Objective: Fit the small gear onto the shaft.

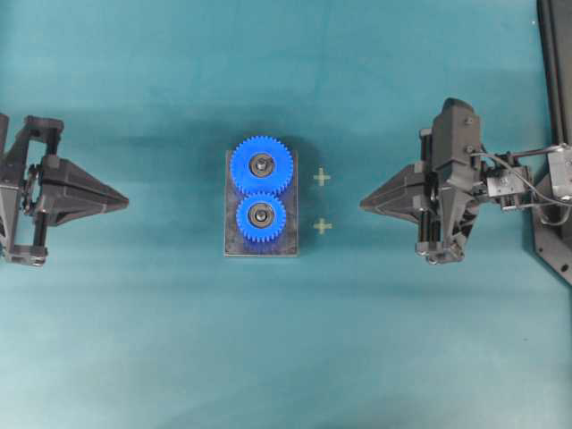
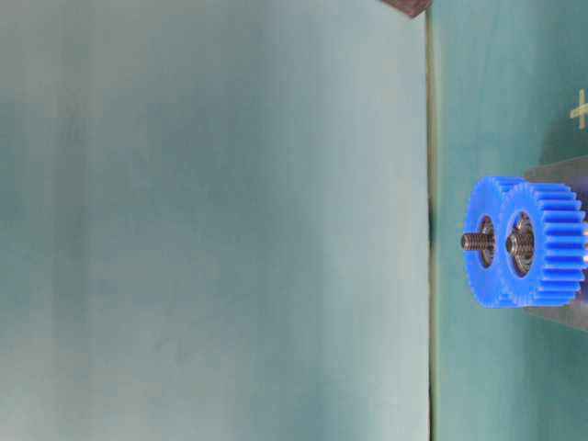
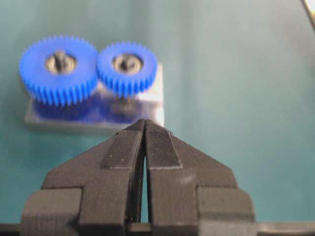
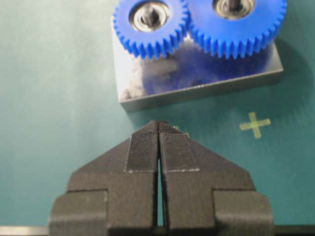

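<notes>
Now the small gear (image 1: 261,217) sits on the shaft (image 1: 262,214), on the dark plate (image 1: 288,243). Its teeth touch the big gear (image 1: 262,165) beside it. The left gripper (image 1: 123,200) and the right gripper (image 1: 365,205) are well apart from the plate, one on each side. Both have their fingers pressed together and hold nothing.

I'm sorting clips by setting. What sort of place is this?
Probably a robotics lab test bench: a plain teal tabletop with taped cross marks, two robot end effectors, left and right, and a metal plate carrying two blue gears.
</notes>
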{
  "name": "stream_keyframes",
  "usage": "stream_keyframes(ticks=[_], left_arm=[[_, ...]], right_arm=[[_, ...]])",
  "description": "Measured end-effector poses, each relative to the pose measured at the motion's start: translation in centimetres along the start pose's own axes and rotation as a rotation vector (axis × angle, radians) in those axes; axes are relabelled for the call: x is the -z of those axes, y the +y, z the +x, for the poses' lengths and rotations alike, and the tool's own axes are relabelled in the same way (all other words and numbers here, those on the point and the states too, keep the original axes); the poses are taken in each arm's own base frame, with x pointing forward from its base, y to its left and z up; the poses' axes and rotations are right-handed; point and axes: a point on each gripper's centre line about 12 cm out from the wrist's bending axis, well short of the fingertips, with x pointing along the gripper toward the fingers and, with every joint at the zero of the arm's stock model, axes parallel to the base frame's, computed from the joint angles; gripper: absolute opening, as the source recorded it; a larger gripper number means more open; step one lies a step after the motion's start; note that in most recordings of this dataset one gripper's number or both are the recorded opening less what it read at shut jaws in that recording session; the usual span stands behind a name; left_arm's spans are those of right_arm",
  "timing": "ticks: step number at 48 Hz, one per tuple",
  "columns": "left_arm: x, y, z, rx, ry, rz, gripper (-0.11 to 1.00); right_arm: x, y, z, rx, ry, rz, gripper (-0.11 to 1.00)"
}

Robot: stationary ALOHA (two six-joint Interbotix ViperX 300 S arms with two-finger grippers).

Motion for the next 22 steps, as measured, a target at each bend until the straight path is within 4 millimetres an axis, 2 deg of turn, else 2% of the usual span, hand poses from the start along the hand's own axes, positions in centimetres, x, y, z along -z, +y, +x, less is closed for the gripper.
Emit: stream_keyframes(ticks=[22], left_arm=[[0.41, 0.04, -0.82, 0.002, -0.017, 0.000, 0.00]], right_arm=[[-0.12, 0.19, -0.03, -0.020, -0.037, 0.001, -0.01]])
